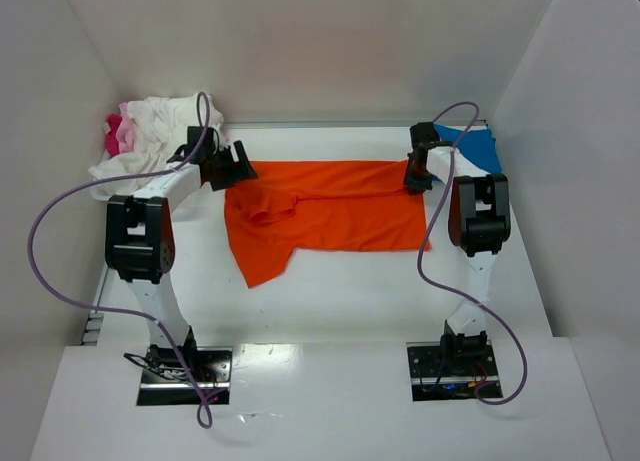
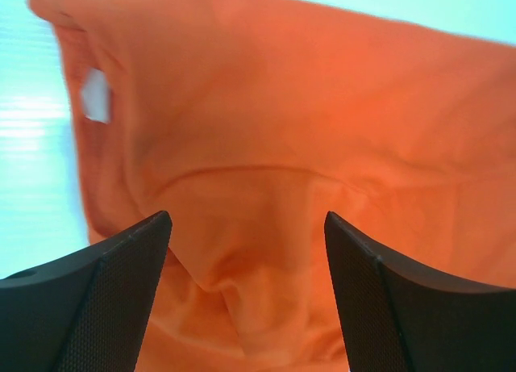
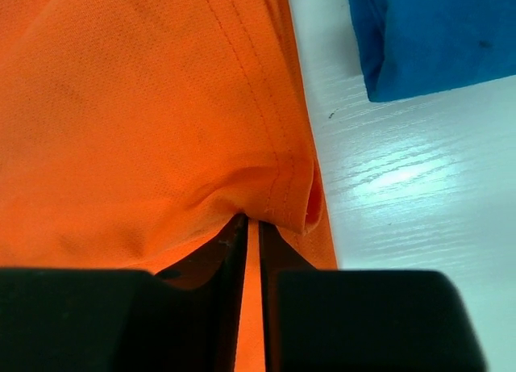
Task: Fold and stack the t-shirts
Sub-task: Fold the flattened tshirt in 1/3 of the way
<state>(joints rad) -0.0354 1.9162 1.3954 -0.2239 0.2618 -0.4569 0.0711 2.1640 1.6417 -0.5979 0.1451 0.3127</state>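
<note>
The bright orange t-shirt (image 1: 330, 216) lies spread across the middle of the table, partly folded, with one flap hanging toward the near left. My left gripper (image 1: 233, 168) is open and hovers over the shirt's left end; in the left wrist view its fingers (image 2: 113, 283) straddle rumpled orange cloth (image 2: 266, 186) without pinching it. My right gripper (image 1: 414, 176) is shut on the shirt's right hem (image 3: 274, 194). A blue t-shirt (image 1: 472, 147) lies folded at the far right, also in the right wrist view (image 3: 435, 37). White (image 1: 150, 136) and pink (image 1: 118, 133) shirts lie heaped at the far left.
White walls enclose the table on the left, back and right. Purple cables loop from both arms. The arm bases sit at the near edge (image 1: 185, 366), (image 1: 450, 366).
</note>
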